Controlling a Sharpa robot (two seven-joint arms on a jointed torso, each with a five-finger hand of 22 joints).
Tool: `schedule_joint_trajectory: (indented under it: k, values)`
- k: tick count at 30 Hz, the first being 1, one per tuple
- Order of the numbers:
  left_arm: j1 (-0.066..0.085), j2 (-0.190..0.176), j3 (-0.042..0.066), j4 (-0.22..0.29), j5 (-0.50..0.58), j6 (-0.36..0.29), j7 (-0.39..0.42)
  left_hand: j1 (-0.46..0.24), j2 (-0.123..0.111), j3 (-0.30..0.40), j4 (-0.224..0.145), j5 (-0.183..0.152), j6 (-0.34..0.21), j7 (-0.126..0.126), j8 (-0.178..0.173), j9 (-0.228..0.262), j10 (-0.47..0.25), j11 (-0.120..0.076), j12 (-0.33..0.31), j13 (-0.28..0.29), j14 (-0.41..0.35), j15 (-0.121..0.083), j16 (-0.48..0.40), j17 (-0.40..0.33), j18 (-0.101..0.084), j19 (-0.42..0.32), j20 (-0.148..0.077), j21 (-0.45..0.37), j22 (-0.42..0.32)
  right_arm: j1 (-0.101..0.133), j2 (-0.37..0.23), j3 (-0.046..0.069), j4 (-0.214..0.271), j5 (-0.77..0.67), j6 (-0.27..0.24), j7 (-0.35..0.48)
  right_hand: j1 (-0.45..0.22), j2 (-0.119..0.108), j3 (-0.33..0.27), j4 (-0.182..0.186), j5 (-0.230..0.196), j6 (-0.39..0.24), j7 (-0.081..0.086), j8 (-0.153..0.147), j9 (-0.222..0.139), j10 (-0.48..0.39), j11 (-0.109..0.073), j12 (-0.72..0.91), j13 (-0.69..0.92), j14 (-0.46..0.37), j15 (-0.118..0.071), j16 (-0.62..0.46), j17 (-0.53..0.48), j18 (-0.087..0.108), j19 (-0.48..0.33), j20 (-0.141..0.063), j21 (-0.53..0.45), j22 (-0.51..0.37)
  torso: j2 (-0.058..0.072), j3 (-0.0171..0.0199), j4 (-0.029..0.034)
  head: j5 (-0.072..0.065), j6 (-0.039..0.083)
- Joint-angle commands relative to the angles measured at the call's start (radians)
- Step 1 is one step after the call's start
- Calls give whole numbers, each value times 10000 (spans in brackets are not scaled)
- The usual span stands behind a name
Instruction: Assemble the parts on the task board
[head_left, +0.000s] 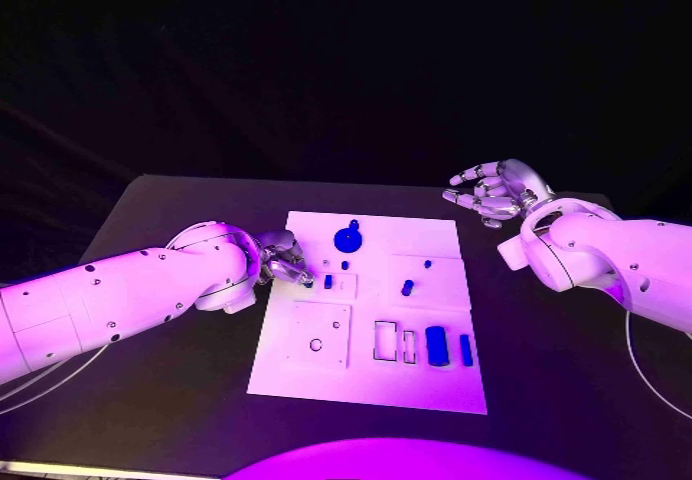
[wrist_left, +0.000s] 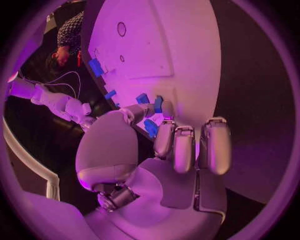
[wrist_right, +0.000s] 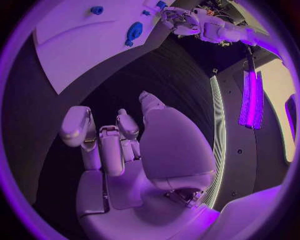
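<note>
The white task board (head_left: 368, 372) lies mid-table. A round blue part (head_left: 348, 239) sits near its far edge, small blue pegs (head_left: 327, 282) stand in its middle, and blue blocks (head_left: 436, 345) lie at its near right. My left hand (head_left: 283, 256) hangs over the board's left edge beside the pegs. In the left wrist view its fingertips (wrist_left: 166, 108) are closed on a small blue peg (wrist_left: 158, 104). My right hand (head_left: 492, 192) hovers off the board's far right corner, fingers loosely bent and empty.
A square white plate with a round hole (head_left: 317, 336) lies on the board's near left, with open rectangular slots (head_left: 385, 340) beside the blue blocks. Bare black table (head_left: 159, 400) surrounds the board on all sides.
</note>
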Motion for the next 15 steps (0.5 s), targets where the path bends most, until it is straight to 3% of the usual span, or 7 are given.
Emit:
schedule_joint_trajectory:
  k: [1, 15]
  values:
    - [-125, 93, -105, -26, 170, 501, -303, -25, 69, 288, -470, -86, 275, -289, -82, -42, 59, -25, 6, 12, 1037, -87, 38, 2635, -142, 17, -88, 4, 115, -6, -7, 1, 17, -84, 65, 71, -94, 32, -6, 3, -38, 4, -58, 53, -16, 24, -64, 7, -16, 483, -62, -37, 296, 65, 7, -34, -35, 0, -2, -6, 1, -8, 5]
    - [-123, 150, -105, -67, 169, 507, -435, -101, 94, -689, 24, -175, 345, -328, -166, -193, 32, -54, -40, 28, 1037, -115, 38, 2635, -142, 21, -121, -14, 112, -6, -20, 1, 37, -84, 40, 84, -94, 32, -6, 3, -38, 4, -58, 53, -16, 24, -64, 7, -16, 483, -62, -37, 296, 65, 7, -34, -35, 0, -1, -11, 7, -13, -7]
